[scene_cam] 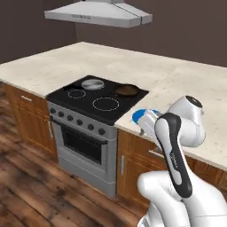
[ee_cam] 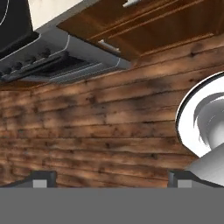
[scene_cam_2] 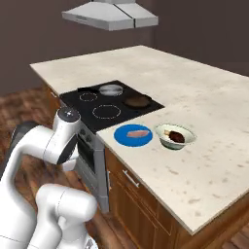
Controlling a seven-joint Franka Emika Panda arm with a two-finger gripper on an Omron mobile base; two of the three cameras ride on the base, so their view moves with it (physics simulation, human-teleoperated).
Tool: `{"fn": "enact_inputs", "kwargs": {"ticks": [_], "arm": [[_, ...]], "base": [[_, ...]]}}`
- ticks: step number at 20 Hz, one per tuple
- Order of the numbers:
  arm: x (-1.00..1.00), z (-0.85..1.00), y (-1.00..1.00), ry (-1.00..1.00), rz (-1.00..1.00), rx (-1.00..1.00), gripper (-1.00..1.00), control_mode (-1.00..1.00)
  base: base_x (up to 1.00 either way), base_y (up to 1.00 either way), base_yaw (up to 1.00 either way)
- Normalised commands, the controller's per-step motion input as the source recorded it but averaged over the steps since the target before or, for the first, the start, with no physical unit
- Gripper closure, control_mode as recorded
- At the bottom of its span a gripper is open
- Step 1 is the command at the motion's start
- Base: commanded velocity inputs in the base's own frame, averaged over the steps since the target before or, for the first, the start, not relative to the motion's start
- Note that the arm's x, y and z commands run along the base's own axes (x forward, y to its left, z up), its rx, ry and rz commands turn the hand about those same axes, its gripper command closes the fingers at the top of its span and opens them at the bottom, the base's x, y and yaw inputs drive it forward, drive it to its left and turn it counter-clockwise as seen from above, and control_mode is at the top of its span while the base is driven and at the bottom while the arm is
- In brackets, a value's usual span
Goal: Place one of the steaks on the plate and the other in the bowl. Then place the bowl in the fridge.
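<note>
On the counter beside the stove lies the blue plate with the flat pinkish-red steak on it. Just right of it stands the cream-white bowl, which holds the dark brown steak. In the left base view an edge of the plate peeks out behind my arm. My gripper is open with nothing between its fingertips. It hangs low in front of the counter and faces the wooden floor and the stove front. The fridge is out of view.
The black stove top carries a silver-grey pan and a dark frying pan, under a hood. The oven front and wooden cabinet fronts are close to the hand. Bare counter extends right.
</note>
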Motion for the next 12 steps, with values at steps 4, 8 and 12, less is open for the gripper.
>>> {"fn": "enact_inputs", "kwargs": {"ticks": [4,8,12], "arm": [[0.00,0.00,0.00,0.00,0.00,0.00,-1.00,1.00],[0.00,0.00,0.00,0.00,0.00,0.00,-1.00,1.00],[0.00,0.00,0.00,0.00,0.00,0.00,-1.00,1.00]], "base": [[0.00,0.00,1.00],[0.00,0.00,1.00],[0.00,0.00,1.00]]}}
